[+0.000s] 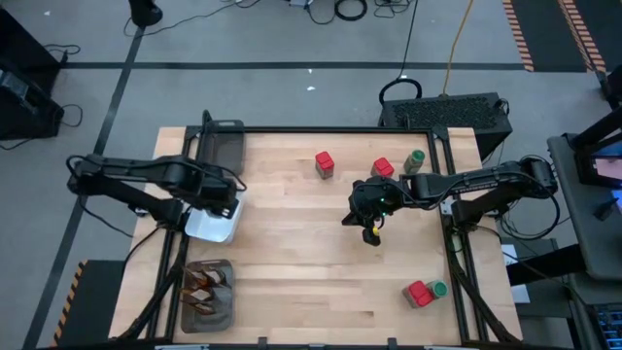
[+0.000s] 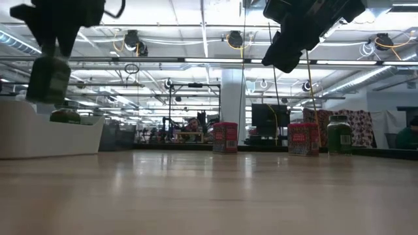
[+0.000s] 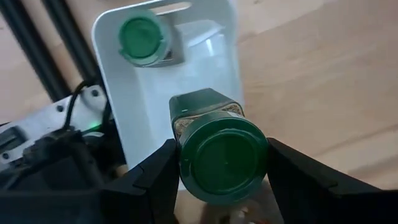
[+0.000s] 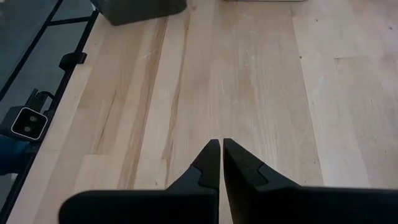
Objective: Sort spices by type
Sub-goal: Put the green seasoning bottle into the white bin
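My left gripper point(image 1: 218, 202) hangs over the white dish point(image 1: 212, 229) at the table's left edge, shut on a small jar with a green lid point(image 3: 222, 160). A second green-lidded jar point(image 3: 144, 38) stands in the dish point(image 3: 208, 68). My right gripper point(image 1: 370, 233) hovers shut and empty above the middle of the table. Two red boxes point(image 1: 325, 163) point(image 1: 382, 168) and a green-lidded jar point(image 1: 415, 160) stand on the far right part of the table. Another red box point(image 1: 418, 293) stands next to a jar point(image 1: 438, 289) near the front right. Brown sachets point(image 1: 204, 288) lie in a mesh tray. My left gripper pinches the jar between its two fingers point(image 3: 155, 180), one on each side of the jar just at the green lid's rim point(image 3: 185, 171). The fingers come from above, pointing down. The jar point(image 2: 48, 78) hangs upright, lid up, clear above the dish.
A dark tray point(image 1: 222, 146) lies at the far left corner. The grey mesh tray point(image 1: 225, 309) sits at the near left corner. A black frame point(image 1: 330, 129) borders the table. Bare wood point(image 1: 292, 243) stretches between the two arms.
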{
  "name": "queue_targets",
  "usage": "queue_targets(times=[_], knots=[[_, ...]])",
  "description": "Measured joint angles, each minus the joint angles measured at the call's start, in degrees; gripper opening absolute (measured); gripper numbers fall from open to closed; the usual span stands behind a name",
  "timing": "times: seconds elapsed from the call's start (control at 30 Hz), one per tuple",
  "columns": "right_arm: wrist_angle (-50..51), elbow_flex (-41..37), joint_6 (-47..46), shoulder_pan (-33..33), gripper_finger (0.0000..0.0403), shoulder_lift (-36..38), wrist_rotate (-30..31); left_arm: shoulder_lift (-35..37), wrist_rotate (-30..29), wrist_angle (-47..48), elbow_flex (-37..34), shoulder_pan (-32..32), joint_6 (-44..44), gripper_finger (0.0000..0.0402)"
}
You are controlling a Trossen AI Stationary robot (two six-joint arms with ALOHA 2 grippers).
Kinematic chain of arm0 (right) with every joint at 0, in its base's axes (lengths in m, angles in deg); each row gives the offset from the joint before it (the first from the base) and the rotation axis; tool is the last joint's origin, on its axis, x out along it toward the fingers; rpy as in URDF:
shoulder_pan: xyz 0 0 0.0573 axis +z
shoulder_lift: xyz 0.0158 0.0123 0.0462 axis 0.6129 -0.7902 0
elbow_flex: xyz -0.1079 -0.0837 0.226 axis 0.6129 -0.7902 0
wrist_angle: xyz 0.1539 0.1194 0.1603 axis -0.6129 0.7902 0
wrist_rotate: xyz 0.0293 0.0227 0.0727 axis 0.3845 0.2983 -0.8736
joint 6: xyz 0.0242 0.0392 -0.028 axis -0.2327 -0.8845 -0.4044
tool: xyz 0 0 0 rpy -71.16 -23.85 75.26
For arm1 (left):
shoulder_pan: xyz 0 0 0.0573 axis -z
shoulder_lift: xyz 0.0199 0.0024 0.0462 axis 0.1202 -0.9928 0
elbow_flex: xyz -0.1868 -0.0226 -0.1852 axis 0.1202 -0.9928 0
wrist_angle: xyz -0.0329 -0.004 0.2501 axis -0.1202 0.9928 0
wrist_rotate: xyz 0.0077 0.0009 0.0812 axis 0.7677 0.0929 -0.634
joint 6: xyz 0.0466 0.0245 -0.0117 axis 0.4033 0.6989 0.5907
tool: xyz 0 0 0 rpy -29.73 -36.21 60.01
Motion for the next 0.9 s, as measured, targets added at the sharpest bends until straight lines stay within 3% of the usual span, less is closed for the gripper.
queue_targets(times=[0.47,0.9], knots=[[0.0,0.0,0.57,0.0,0.0,0.0,0.0,0.49,1.42,-2.1,-10.67,-7.89,9.84,0.0211],[0.04,0.0,-0.44,0.0,0.0,0.0,0.0,3.43,3.41,-7.19,-15.49,-14.04,17.57,0.0217]])
